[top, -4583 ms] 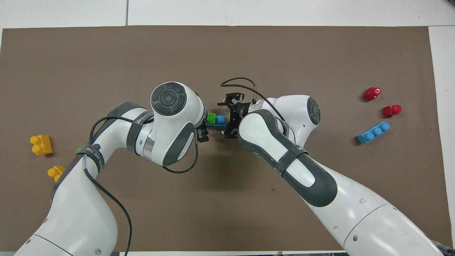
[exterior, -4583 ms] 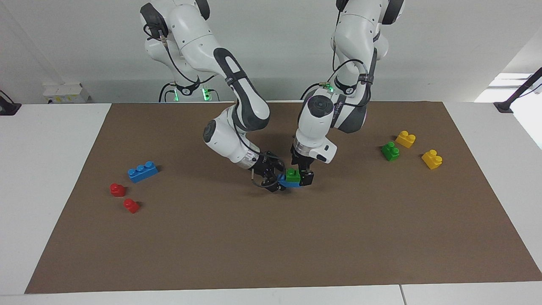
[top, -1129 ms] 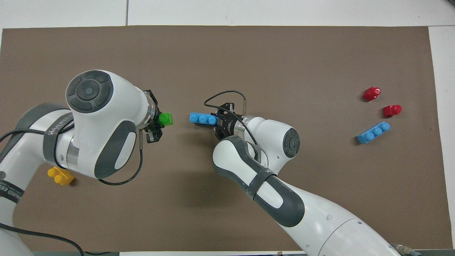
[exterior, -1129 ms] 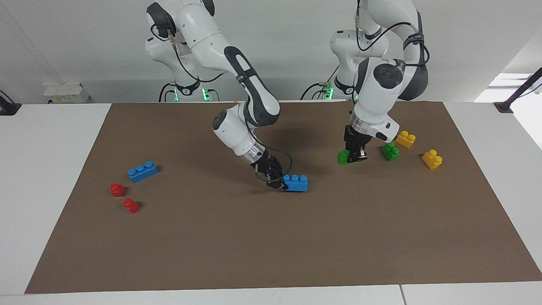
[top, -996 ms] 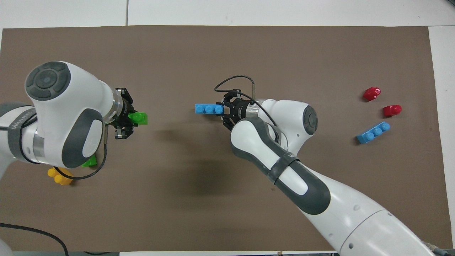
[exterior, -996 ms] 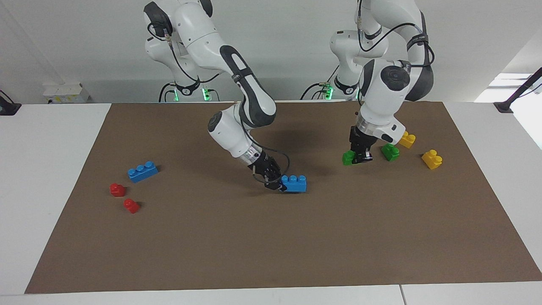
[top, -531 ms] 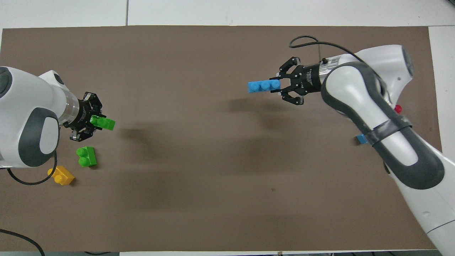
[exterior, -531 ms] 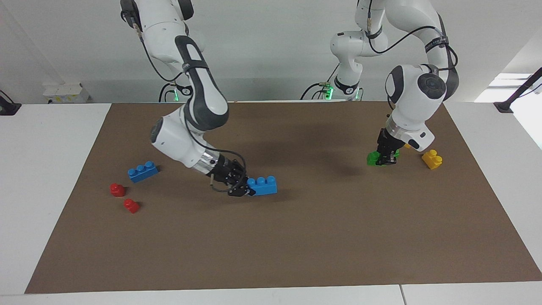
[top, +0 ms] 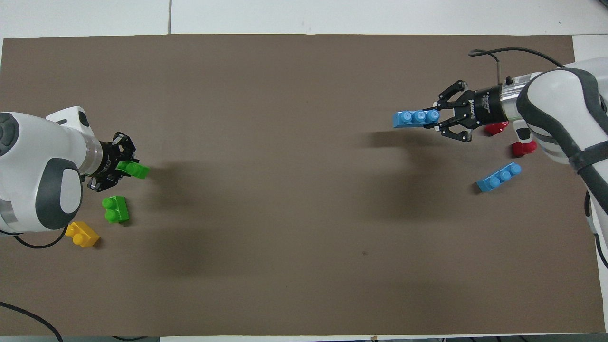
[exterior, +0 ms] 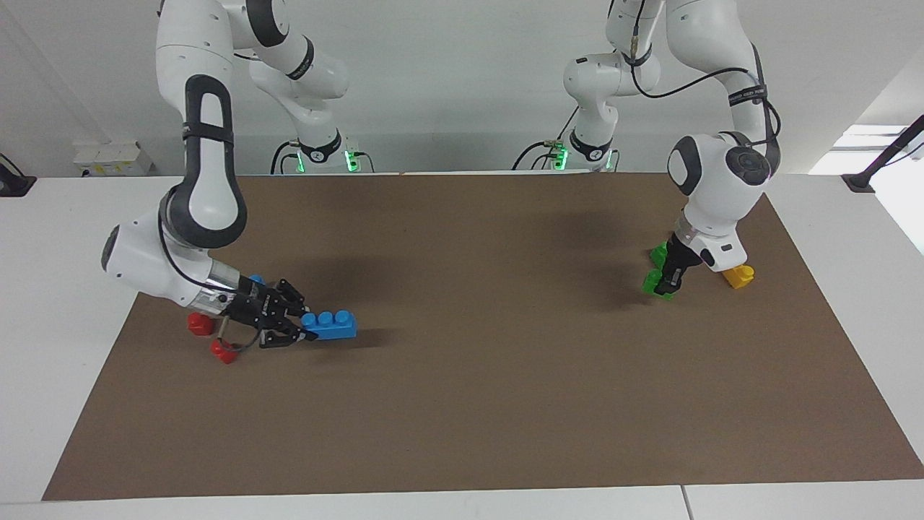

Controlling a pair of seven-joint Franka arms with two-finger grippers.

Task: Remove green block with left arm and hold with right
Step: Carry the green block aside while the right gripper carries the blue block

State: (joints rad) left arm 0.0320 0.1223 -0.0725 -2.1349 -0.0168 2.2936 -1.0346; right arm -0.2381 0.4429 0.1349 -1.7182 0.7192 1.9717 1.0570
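1. Jaws of the left gripper (exterior: 665, 283) (top: 119, 167) are clamped on the green block (exterior: 654, 282) (top: 133, 169), low over the brown mat (exterior: 462, 404) (top: 285, 266) at the left arm's end of the desk.
2. At the block's 7 o'clock in the overhead view lies a second green brick (top: 115, 209), with a yellow brick (exterior: 738, 275) (top: 82, 234) nearer the robots.
3. Jaws of the right gripper (exterior: 297, 331) (top: 441, 119) pinch a blue three-stud brick (exterior: 329, 325) (top: 416, 118) at its end, near the red pieces (exterior: 224, 352) (top: 524, 148).

Green block (top: 132, 169) and blue brick (top: 416, 118): glossy smooth plastic. Brown mat (top: 285, 213): matt. Arm shells (exterior: 209, 195): glossy white plastic.
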